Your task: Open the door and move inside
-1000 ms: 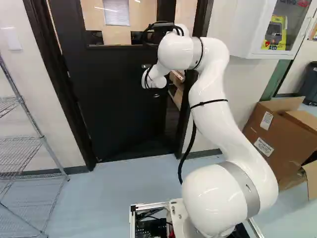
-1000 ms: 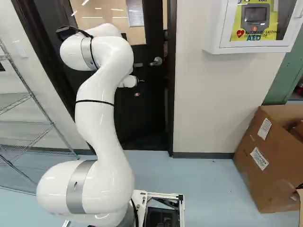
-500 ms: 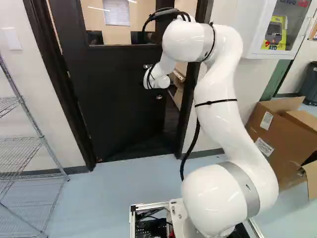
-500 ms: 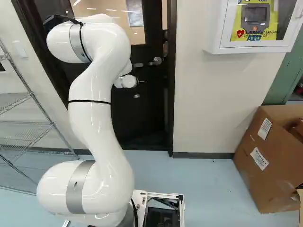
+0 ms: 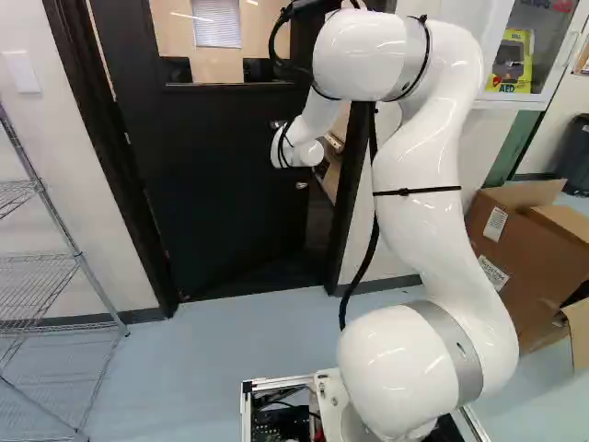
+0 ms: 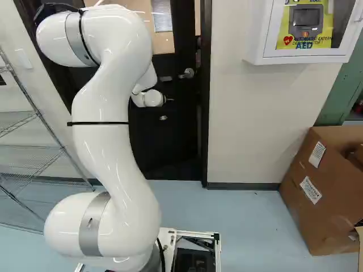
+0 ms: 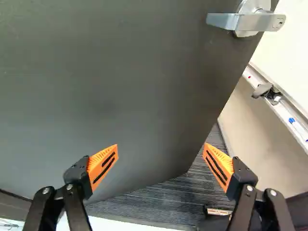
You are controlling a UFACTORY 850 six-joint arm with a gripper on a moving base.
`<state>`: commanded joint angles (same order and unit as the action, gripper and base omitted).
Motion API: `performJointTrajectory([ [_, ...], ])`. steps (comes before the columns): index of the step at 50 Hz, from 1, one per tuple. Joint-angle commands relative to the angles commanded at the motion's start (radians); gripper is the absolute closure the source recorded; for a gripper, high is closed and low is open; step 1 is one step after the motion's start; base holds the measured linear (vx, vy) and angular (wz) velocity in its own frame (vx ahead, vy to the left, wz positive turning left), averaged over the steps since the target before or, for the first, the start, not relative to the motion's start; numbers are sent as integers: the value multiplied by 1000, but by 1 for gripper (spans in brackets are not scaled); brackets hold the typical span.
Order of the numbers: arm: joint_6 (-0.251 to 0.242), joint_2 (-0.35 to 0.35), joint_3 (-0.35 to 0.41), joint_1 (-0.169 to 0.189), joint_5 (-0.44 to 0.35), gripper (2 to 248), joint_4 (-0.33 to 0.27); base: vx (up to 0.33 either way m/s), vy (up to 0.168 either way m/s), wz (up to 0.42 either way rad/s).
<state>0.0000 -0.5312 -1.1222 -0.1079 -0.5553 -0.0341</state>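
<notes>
Two fingers (image 7: 103, 164) of our gripper (image 7: 161, 148) are standing spread, pinching nothing; the door (image 7: 106, 86) is hanging ajar ahead. We are risking a clash between door and arm (image 5: 414, 221) if we are driving in without bracing it against swinging back.
</notes>
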Motion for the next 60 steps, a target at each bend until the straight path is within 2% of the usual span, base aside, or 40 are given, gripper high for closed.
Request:
performJointTrajectory([
  [43,0,198,250,18,-1,3,0,0,0,0],
  [60,0,278,345,29,-34,3,0,0,0,0],
])
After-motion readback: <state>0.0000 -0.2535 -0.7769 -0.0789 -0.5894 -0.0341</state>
